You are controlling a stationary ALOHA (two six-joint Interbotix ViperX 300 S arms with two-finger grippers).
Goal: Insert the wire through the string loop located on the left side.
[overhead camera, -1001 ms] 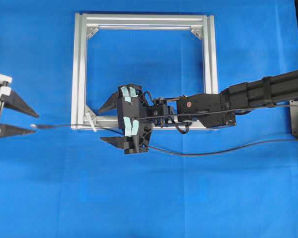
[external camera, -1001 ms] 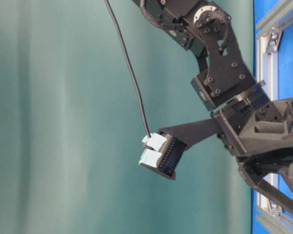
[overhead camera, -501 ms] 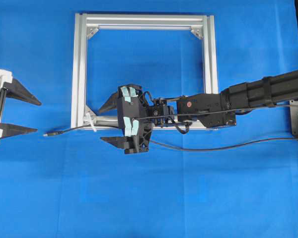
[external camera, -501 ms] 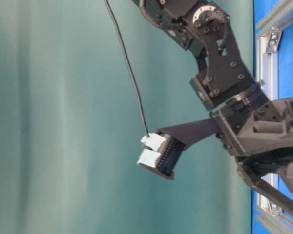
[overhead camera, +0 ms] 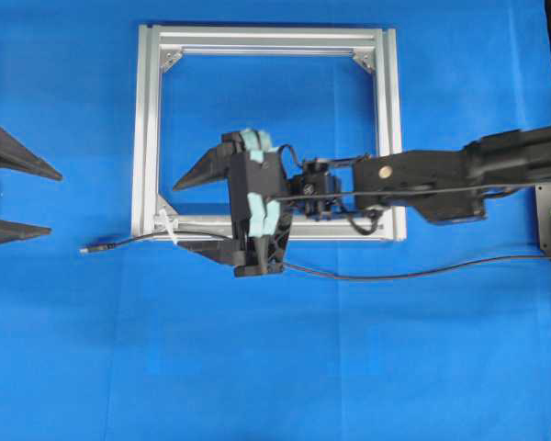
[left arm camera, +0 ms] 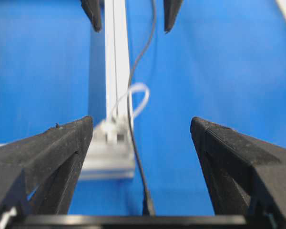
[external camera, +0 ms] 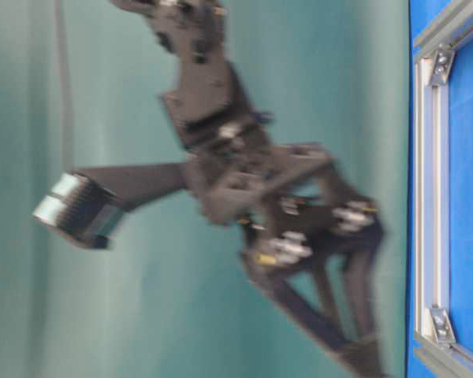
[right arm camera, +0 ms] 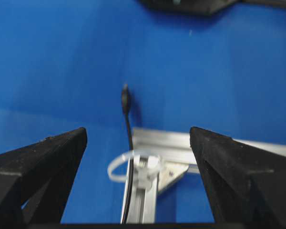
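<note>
The wire (overhead camera: 367,274) lies on the blue desk (overhead camera: 349,367), running in from the 3 o'clock edge of the overhead view, passing under the right gripper (overhead camera: 202,211) and through the loop (overhead camera: 169,227) at the frame's (overhead camera: 145,129) 7 o'clock corner. Its plug tip (overhead camera: 87,249) rests on the cloth just past the loop, toward 9 o'clock, free of both grippers.

In the right wrist view the wire (right arm camera: 128,157) threads through the white loop (right arm camera: 128,164) and its tip (right arm camera: 126,101) points to 12 o'clock beyond the frame rail (right arm camera: 214,148). In the left wrist view the same wire (left arm camera: 136,143) comes toward the camera through the loop (left arm camera: 136,98), beside the frame's end (left arm camera: 112,143).

The left gripper (overhead camera: 14,197) sits at the 9 o'clock edge of the overhead view — fingers spread wide, nothing between them, well apart from the plug tip. The right gripper hangs over the frame's lower left part, also spread wide and holding nothing; its lower finger (overhead camera: 207,246) is outside the bottom rail, just beside the loop, while the upper finger (overhead camera: 202,170) is over the frame's inside. Pale tape pads show on its body.

The table-level view shows the right arm (external camera: 236,173) blurred, one finger (external camera: 110,197) reaching toward 9 o'clock — the frame (external camera: 433,197) stands along the 3 o'clock edge.
</note>
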